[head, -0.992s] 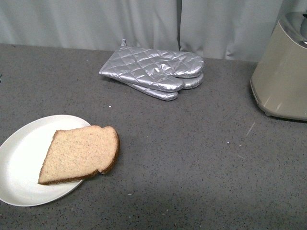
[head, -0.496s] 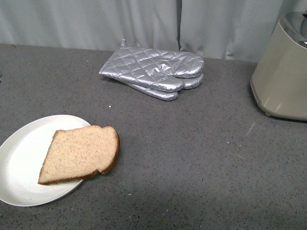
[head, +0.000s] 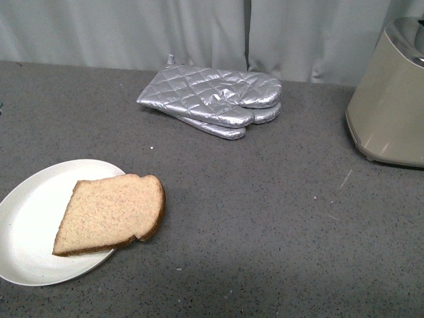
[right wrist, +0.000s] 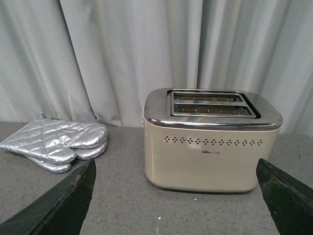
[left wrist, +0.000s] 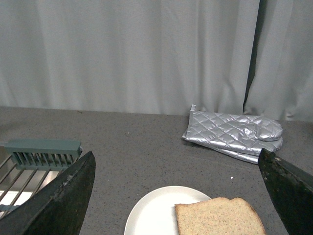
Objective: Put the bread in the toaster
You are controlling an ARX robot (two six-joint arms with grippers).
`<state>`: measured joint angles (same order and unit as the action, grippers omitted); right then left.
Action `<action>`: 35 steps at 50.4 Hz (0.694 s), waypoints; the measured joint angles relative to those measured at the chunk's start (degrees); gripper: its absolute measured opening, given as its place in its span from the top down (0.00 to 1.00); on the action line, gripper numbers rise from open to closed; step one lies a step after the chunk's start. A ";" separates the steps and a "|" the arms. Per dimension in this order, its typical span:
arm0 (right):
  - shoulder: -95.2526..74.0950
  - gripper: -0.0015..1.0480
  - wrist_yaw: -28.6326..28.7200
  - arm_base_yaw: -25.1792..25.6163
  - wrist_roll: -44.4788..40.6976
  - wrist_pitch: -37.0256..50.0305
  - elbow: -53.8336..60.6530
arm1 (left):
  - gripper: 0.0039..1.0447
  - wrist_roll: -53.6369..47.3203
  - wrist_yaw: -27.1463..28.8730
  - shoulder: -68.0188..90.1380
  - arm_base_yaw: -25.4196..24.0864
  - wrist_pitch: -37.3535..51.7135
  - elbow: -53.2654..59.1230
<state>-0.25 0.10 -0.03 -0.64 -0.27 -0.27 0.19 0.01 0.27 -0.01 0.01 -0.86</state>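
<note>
The bread (head: 111, 213), a flat light-brown slice with a darker crust, lies on a round white plate (head: 26, 232) at the near left, overhanging its right rim. It also shows in the left wrist view (left wrist: 220, 218). The beige toaster (head: 391, 99) with a silver slotted top stands at the far right, cut by the frame edge; it shows whole in the right wrist view (right wrist: 210, 139). My left gripper (left wrist: 178, 196) is open, hanging back above the plate. My right gripper (right wrist: 176, 196) is open, facing the toaster from a distance. Neither arm shows in the front view.
Quilted silver oven mitts (head: 212, 99) lie stacked at the back middle, also in the left wrist view (left wrist: 232, 134) and the right wrist view (right wrist: 56, 144). A green-edged wire rack (left wrist: 39, 156) sits left of the plate. A grey curtain (head: 199, 30) closes off the back.
</note>
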 joint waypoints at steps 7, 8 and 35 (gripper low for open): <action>0.00 0.09 0.00 0.00 0.00 0.00 0.00 | 0.06 0.00 0.00 0.00 0.00 0.00 0.00; 0.00 0.09 0.00 0.00 0.00 0.00 0.00 | 0.06 0.00 0.00 0.00 0.00 0.00 0.00; 0.00 0.09 0.00 0.00 0.00 0.00 0.00 | 0.06 0.00 0.00 0.00 0.00 0.00 0.00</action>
<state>-0.25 0.10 -0.03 -0.64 -0.27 -0.27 0.19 0.01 0.27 -0.01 0.01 -0.86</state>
